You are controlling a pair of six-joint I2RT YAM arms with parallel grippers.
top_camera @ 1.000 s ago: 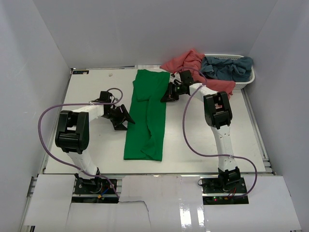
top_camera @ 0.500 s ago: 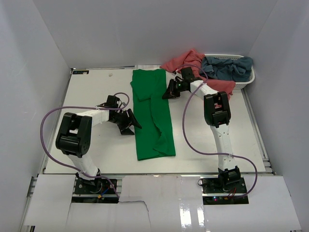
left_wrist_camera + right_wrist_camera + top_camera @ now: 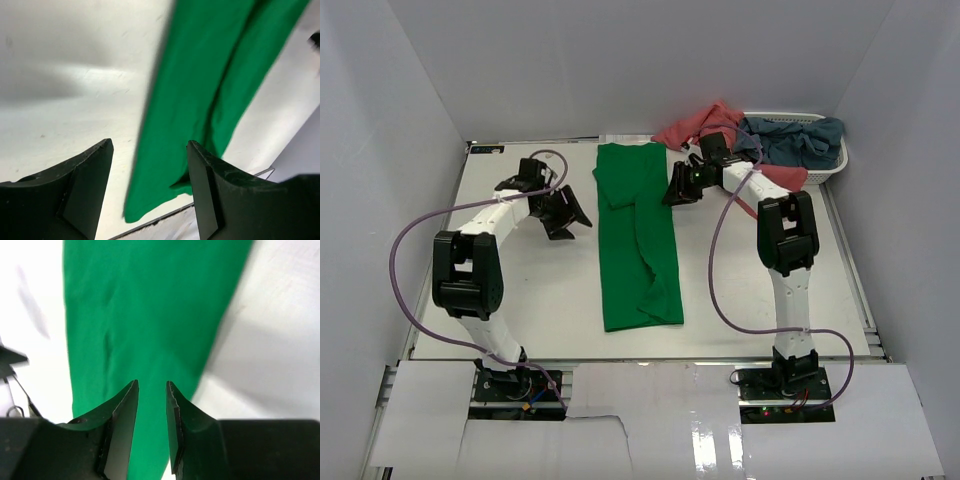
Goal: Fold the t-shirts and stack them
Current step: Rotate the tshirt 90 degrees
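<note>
A bright green t-shirt (image 3: 637, 240) lies as a long folded strip down the middle of the table, also filling the left wrist view (image 3: 210, 95) and the right wrist view (image 3: 145, 315). My left gripper (image 3: 570, 212) stands open to its left, apart from the cloth, nothing between its fingers (image 3: 92, 175). My right gripper (image 3: 672, 192) hovers at the strip's upper right edge, jaws a little apart and empty (image 3: 151, 385). A salmon-pink t-shirt (image 3: 705, 125) and a grey-blue t-shirt (image 3: 790, 138) drape over the basket at the back right.
A white slatted basket (image 3: 825, 170) sits at the back right corner. White walls close in the table on three sides. Purple cables loop from both arms over the table.
The right gripper has let go of the green shirt and its jaws have parted. The left gripper swung back and left, away from the strip. The shirt has lain still for the last half second.
</note>
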